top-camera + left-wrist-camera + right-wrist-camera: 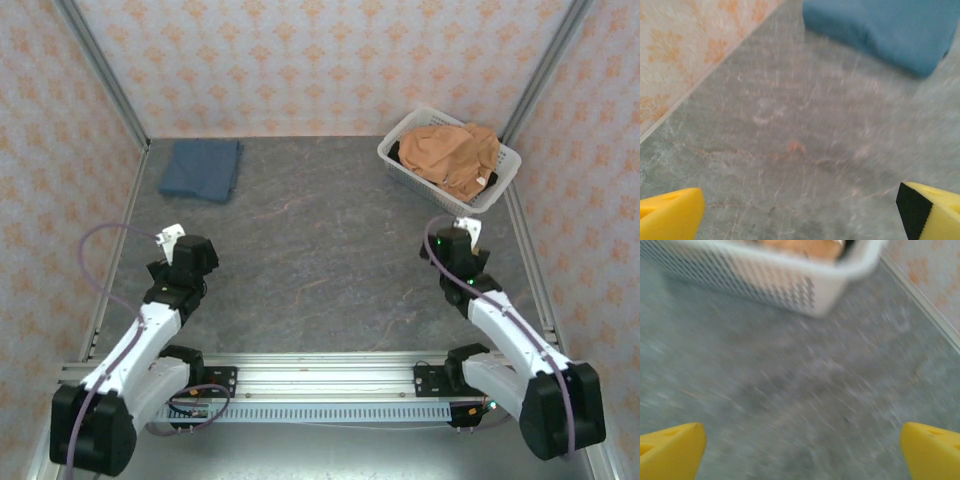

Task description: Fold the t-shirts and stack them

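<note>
Cream walls (320, 60) with a pale orange leaf pattern on three sides, around a grey mottled table (320, 270).

Two white-and-black arms at the near edge, the left arm (140, 345) reaching forward on the left side, the right arm (505, 330) reaching forward on the right, well apart from each other.

At the far right corner, a white lattice basket (432, 186), set at an angle to the walls; seen from the right wrist as a blurred white wall with small holes (780, 287).

Inside that basket, the orange shirt (455, 155), bunched up and unfolded, heaped above the rim; a sliver of it at the top edge of the right wrist view (800, 244).

At the far left corner, the blue shirt (203, 168), folded into a rough rectangle and lying flat on the table near the left wall; thick rounded edge close ahead in the left wrist view (880, 30).

Left gripper (175, 238) released, yellow pads (670, 212) spread wide over bare table (800, 215), nothing between them, short of the blue shirt.

Right gripper (462, 226) likewise spread wide (800, 452), yellow pads (930, 450) at the frame's lower corners, over bare table just short of the basket, grasping nothing.
</note>
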Action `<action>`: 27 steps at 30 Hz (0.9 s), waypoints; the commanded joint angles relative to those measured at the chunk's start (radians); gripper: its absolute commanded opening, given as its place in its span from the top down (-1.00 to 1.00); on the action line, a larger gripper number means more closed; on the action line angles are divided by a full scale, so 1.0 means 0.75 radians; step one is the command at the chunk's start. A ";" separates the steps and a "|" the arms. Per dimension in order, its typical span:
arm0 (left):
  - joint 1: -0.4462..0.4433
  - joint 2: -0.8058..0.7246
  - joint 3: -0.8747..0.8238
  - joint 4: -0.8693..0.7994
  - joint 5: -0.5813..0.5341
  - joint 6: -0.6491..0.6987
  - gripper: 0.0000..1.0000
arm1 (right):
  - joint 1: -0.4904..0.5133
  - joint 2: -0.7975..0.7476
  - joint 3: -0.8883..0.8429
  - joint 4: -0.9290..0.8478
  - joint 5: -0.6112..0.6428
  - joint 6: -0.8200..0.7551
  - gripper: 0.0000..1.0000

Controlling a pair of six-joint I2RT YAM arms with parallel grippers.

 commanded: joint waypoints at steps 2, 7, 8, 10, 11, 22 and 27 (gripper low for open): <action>0.037 0.192 -0.044 0.541 0.057 0.165 -1.00 | -0.093 0.126 -0.060 0.516 0.035 -0.127 -0.99; 0.100 0.501 0.001 0.898 0.143 0.220 -1.00 | -0.175 0.397 -0.098 0.927 -0.145 -0.103 -0.99; 0.114 0.547 0.030 0.911 0.170 0.249 -1.00 | -0.179 0.447 -0.087 0.979 -0.166 -0.122 -0.99; 0.147 0.645 0.062 0.988 0.205 0.275 -1.00 | -0.195 0.511 -0.026 0.956 -0.204 -0.184 -0.99; 0.156 0.675 0.076 0.990 0.225 0.271 -0.99 | -0.200 0.538 -0.033 1.017 -0.210 -0.213 -0.99; 0.071 0.776 -0.031 1.281 0.194 0.369 -1.00 | -0.306 0.720 -0.091 1.265 -0.310 -0.140 -0.99; 0.073 0.772 -0.023 1.253 0.199 0.365 -1.00 | -0.238 0.738 -0.049 1.210 -0.208 -0.190 -0.98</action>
